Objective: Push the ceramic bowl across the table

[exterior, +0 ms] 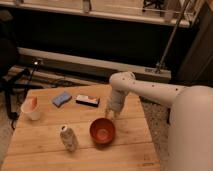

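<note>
Wooden desk (131,146), lower centre of frame: ceramic bowl (103,131), claw (111,113) just above-right of it
Best to press low on its wall, slow and straight (claw's part open)

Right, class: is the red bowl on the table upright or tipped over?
Upright: the ceramic bowl rests on the table with its round opening facing up. The gripper hangs by its far rim.
</note>
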### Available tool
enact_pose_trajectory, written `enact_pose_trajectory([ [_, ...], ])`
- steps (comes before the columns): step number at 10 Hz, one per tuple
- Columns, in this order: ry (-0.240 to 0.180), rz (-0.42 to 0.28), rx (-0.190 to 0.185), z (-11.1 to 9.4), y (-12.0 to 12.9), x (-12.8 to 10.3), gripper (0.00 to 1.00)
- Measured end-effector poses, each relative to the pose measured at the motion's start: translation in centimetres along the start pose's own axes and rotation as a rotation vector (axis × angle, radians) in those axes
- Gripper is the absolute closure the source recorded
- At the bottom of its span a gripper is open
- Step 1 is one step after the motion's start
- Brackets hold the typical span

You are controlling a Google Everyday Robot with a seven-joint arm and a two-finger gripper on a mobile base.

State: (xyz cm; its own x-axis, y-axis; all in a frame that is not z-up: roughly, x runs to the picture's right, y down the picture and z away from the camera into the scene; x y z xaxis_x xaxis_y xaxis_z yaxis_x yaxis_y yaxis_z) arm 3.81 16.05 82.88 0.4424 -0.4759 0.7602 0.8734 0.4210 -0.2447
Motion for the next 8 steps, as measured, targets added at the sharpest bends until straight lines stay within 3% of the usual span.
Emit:
enact_pose_trajectory([
  [2, 0.053, 0.065, -0.035, -0.6, 2.7, 1.1, 0.54],
  [4, 0.082, 0.09, -0.057, -1.3, 4.8, 0.4, 0.54],
  [6, 0.065, 0.063, -0.068, -1.2, 4.9, -1.9, 0.54],
  [8, 0.012, 0.015, -0.084, -0.2, 4.5, -5.4, 0.54],
])
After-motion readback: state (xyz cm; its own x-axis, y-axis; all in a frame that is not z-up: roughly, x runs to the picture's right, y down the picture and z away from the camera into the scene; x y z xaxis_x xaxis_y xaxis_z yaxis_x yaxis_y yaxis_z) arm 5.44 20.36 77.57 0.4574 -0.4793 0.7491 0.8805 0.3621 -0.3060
